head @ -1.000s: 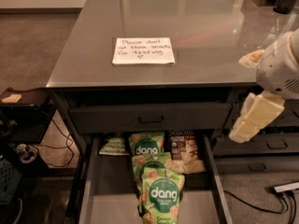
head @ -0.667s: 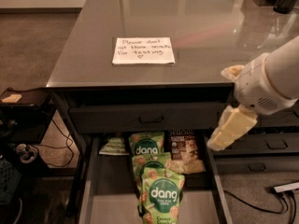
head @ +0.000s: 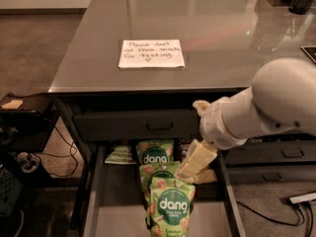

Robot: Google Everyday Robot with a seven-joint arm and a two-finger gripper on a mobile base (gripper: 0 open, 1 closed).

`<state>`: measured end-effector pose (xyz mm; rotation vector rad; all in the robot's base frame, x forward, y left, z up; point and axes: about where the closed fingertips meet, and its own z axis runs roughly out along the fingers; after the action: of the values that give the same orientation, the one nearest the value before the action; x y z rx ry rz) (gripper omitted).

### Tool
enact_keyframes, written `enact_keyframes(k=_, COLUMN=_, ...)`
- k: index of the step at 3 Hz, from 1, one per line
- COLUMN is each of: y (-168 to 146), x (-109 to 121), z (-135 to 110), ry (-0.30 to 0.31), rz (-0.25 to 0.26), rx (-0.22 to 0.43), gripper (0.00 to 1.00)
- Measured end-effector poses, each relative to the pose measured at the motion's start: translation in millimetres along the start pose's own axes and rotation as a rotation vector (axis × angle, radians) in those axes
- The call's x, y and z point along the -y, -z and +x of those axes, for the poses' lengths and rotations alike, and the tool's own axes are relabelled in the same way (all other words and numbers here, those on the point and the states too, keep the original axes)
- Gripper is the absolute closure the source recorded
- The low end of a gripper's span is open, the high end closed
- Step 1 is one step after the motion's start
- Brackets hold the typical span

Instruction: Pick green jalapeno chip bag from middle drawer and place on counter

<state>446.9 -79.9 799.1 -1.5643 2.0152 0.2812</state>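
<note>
- Counter [head: 222, 43]: glossy grey top, above and behind claw.
- Arm [head: 276, 102]: white, bulky, enters from right, slopes down-left to claw.
- Middle drawer [head: 94, 196]: pulled open, directly beneath claw.
- Closed drawer front [head: 123, 125]: above-left of claw.
- Paper note [head: 151, 53]: on counter, well above claw, slightly left.
- Three "dang" bags [head: 170, 206]: overlapping row in drawer, just left of and below claw.
- Gripper [head: 195, 164]: cream, angled down-left over drawer's right-centre. Apart or together: cannot tell.
- Green jalapeno chip bag [head: 120, 153]: drawer's back-left corner, left of claw beyond rear "dang" bag, apart from claw.
</note>
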Motion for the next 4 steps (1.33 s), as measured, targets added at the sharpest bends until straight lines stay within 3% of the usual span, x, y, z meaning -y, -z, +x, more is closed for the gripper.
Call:
enact_keyframes(k=2, y=-127.3, x=-39.2, z=23.5, ry=-0.046, rz=-0.191, rx=-0.006, gripper=0.0)
enact_keyframes(k=3, y=-158.0, x=-48.3, z=30.1, ry=-0.064, rz=-0.24, rx=-0.011, gripper=0.0)
enact_keyframes(k=4, y=-163.7, x=-50.9, z=28.4, ry=-0.069, rz=-0.241, rx=0.014, gripper=0.0)
